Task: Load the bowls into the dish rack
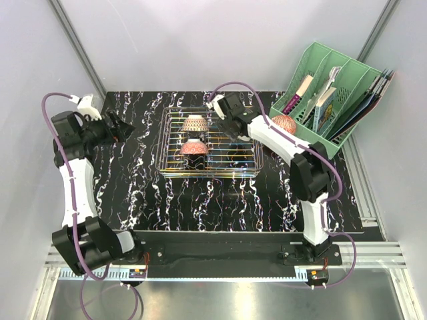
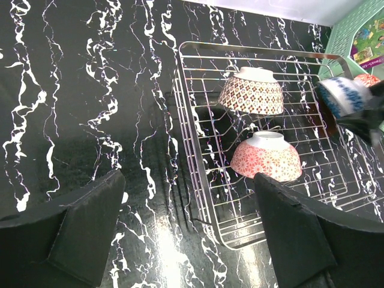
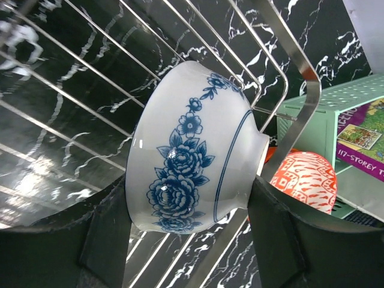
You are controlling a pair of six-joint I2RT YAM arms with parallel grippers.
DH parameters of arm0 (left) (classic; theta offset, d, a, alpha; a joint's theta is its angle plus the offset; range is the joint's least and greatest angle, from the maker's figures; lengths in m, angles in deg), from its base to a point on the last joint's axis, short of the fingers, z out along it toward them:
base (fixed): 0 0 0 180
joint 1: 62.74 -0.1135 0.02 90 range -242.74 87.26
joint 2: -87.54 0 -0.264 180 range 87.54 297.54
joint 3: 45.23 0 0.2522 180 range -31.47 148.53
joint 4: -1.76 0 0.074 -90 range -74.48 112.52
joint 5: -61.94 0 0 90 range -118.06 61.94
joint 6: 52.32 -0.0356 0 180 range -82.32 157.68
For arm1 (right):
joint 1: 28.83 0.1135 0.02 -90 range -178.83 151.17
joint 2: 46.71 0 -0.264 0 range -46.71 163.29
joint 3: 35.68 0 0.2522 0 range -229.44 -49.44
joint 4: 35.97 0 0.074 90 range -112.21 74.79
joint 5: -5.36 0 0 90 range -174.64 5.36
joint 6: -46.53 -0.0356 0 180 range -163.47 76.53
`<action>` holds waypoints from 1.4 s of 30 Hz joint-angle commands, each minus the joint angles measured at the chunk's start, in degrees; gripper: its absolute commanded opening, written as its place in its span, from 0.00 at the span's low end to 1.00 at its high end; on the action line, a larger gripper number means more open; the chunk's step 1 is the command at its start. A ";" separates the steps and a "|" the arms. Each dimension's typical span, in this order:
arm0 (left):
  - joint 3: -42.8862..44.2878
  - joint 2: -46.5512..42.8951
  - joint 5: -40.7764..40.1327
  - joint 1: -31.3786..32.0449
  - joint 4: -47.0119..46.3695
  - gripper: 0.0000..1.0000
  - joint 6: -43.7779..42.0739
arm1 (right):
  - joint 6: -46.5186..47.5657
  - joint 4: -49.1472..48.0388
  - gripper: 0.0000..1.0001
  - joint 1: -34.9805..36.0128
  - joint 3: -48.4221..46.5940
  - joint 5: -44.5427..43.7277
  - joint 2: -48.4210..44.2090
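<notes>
Right gripper (image 3: 191, 207): we see it part-way open and clamped on the blue-and-white bowl (image 3: 192, 150); one finger sits toward the rim, the other toward the foot.
Blue-and-white bowl: held on its side over the right-hand part of the dish rack (image 1: 213, 173); we cannot tell whether it touches the wires.
Left gripper (image 2: 189, 240): jaws wide apart; nothing between them; it hangs over the table (image 1: 133, 193) to the left of the rack, apart from it.
Dish rack: in the middle of the black marbled table; two bowls inside, both upside down.
Diamond-patterned bowl (image 2: 252, 93): in the far half of the rack, left of centre.
Pink-red bowl (image 2: 267, 159): in the rack, on the near side of the diamond-patterned bowl; the two are close but do not touch.
Red-and-white bowl (image 1: 283, 124): outside the rack, to its right; just beside the green organiser (image 1: 333, 93); partly hidden by the right arm in the top view.
Green organiser: at the far right corner of the table; books and folders stand in its slots.
</notes>
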 commanded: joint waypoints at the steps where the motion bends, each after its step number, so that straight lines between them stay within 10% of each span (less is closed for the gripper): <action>1: -0.62 -1.36 4.51 -2.02 -1.04 0.93 -0.54 | 4.76 -5.50 0.00 0.57 -3.92 -7.54 1.96; 42: -4.05 0.49 10.49 -7.82 -5.17 0.93 1.75 | 13.64 -16.40 0.00 1.80 -5.24 -14.05 12.86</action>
